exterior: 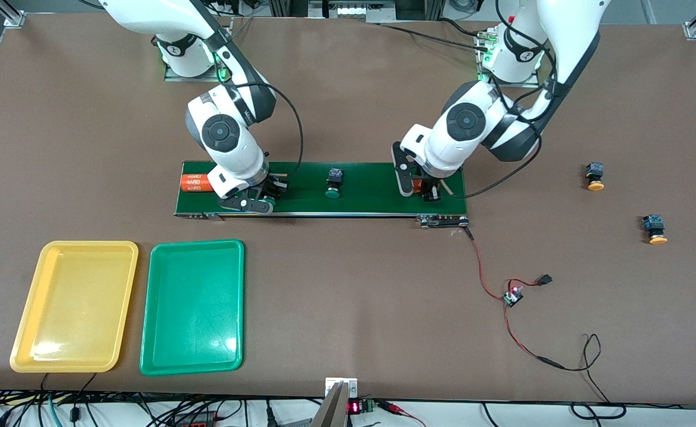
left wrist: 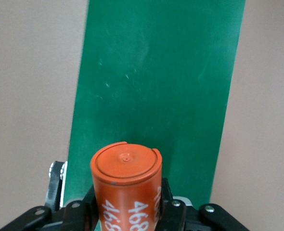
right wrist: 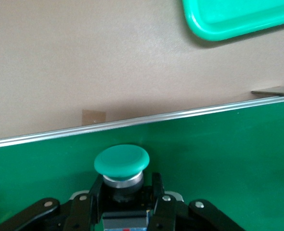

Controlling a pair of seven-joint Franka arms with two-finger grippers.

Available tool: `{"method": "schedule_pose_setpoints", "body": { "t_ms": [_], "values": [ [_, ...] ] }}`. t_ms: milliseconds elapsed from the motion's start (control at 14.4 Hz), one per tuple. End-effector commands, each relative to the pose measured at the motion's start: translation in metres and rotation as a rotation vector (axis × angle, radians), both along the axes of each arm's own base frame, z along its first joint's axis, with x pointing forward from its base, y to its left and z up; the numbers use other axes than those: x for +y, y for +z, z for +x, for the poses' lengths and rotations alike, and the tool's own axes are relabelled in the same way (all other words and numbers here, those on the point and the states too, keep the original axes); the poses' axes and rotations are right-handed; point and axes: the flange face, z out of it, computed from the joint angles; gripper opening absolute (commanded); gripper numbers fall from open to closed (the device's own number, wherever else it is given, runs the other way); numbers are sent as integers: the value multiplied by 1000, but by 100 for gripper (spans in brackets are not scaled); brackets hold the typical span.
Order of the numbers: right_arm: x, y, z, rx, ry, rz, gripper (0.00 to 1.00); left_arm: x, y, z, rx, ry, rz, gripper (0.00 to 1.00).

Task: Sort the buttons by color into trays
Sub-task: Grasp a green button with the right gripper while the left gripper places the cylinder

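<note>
A green button (right wrist: pixel 122 162) lies on the dark-green belt (exterior: pixel 371 190) toward the right arm's end, and my right gripper (right wrist: pixel 126 190) is shut on its black body. A second green button (exterior: pixel 334 182) lies at the middle of the belt. Two yellow-orange buttons (exterior: pixel 594 177) (exterior: pixel 656 229) rest on the table toward the left arm's end. My left gripper (left wrist: pixel 127 207) is shut on an orange cylinder (left wrist: pixel 126 178) with white print, over the belt's other end. The yellow tray (exterior: pixel 75 308) and green tray (exterior: pixel 193 308) lie side by side, nearer the front camera than the belt.
Another orange cylinder (exterior: pixel 196 182) lies on the belt beside my right gripper (exterior: pixel 264 198). Red and black wires with a small circuit board (exterior: pixel 512 296) trail over the table from the belt's end under my left gripper (exterior: pixel 426 191). A corner of the green tray (right wrist: pixel 238 17) shows in the right wrist view.
</note>
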Motion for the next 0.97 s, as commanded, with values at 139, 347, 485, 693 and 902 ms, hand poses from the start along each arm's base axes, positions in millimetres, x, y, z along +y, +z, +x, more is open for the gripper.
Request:
{"method": "schedule_pose_setpoints", "body": {
  "t_ms": [139,347,485,693,902],
  "values": [
    [-39,48,22,-23,52,-29,5,-8,-1,2,-39,-84,28,100],
    [-75,84,55,-53,96,-38,5,-2,11,7,-52,-71,34,100],
    [-100,99,76,-86,140,-42,5,14,37,22,-69,-38,64,100],
    [-129,115,102,-131,188,-47,5,56,72,45,7,43,186,100],
    [-160,112,128,-152,195,-57,5,130,98,74,-7,177,246,100]
  ]
}}
